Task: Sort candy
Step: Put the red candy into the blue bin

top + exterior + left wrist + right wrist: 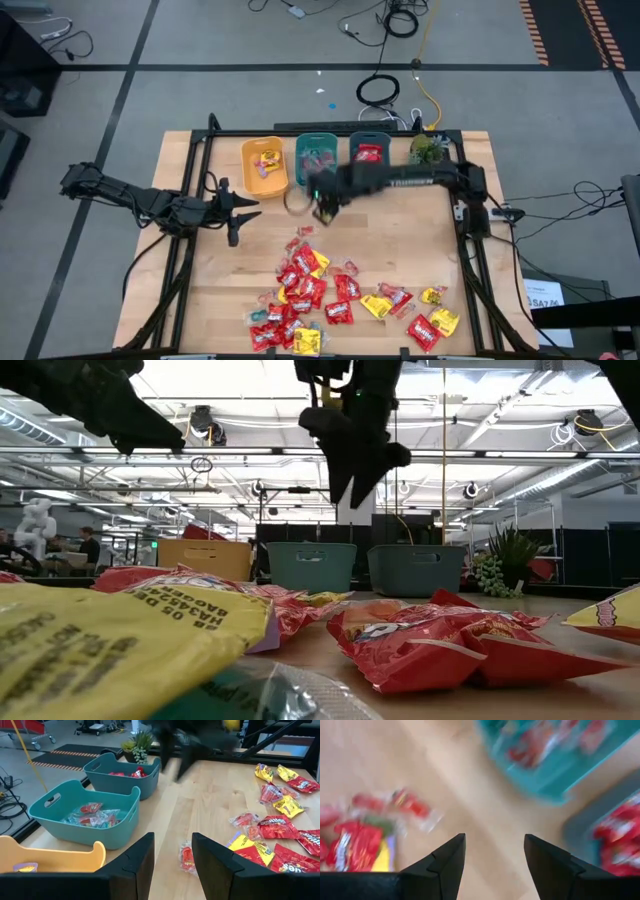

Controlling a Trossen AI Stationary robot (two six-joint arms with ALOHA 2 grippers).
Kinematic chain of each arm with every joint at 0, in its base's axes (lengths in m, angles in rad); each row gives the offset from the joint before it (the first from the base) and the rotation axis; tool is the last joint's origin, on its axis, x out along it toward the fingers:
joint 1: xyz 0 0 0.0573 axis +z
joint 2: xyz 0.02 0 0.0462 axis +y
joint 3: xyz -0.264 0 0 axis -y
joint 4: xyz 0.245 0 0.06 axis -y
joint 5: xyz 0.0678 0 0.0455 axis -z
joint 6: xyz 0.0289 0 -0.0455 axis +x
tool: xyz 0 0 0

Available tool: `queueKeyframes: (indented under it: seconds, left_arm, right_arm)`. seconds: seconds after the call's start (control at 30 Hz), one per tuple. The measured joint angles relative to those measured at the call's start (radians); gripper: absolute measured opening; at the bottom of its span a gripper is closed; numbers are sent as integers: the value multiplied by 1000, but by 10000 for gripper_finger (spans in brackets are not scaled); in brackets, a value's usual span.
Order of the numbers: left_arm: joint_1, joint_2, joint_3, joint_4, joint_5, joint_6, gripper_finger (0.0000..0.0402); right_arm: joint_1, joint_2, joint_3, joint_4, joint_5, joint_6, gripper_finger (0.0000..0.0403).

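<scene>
The candy (340, 300) lies as a loose pile of red and yellow packets on the near half of the wooden table. A few small clear-wrapped pieces (303, 234) lie at the pile's far edge. My right gripper (325, 208) hangs open above the bare table, just in front of the middle teal bin (318, 160), pointing steeply down with nothing between its fingers (451, 851). My left gripper (240, 210) waits open at the table's left, clear of the surface, with one small clear-wrapped piece (186, 858) on the table ahead of it.
Three bins stand along the far edge. The yellow bin (265, 165) holds yellow packets, the middle teal bin (85, 812) clear-wrapped pieces, and the darker teal bin (368, 152) red packets. A small green plant (428, 148) stands at the far right. Bare wood lies between bins and pile.
</scene>
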Motion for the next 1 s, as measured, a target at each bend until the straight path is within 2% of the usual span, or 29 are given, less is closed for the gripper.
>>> queueKeyframes:
  seconds: [0.13,0.3,0.53,0.7,0.9,1.0]
  left_arm:
    - [0,0,0,0,0,0,141]
    - [0,0,0,0,0,0,141]
    - [0,0,0,0,0,0,141]
    - [0,0,0,25,0,-2,141]
    - [0,0,0,133,3,-3,141]
    - [0,0,0,191,44,-5,141]
  right_arm:
    - [100,1,-76,42,2,117,193]
    - [210,1,-115,128,2,186,193]
    - [288,2,-229,350,4,216,193]
    - [318,2,-256,318,1,263,192]
    - [351,2,-257,316,-1,262,192]
    - [368,2,-257,316,-3,261,192]
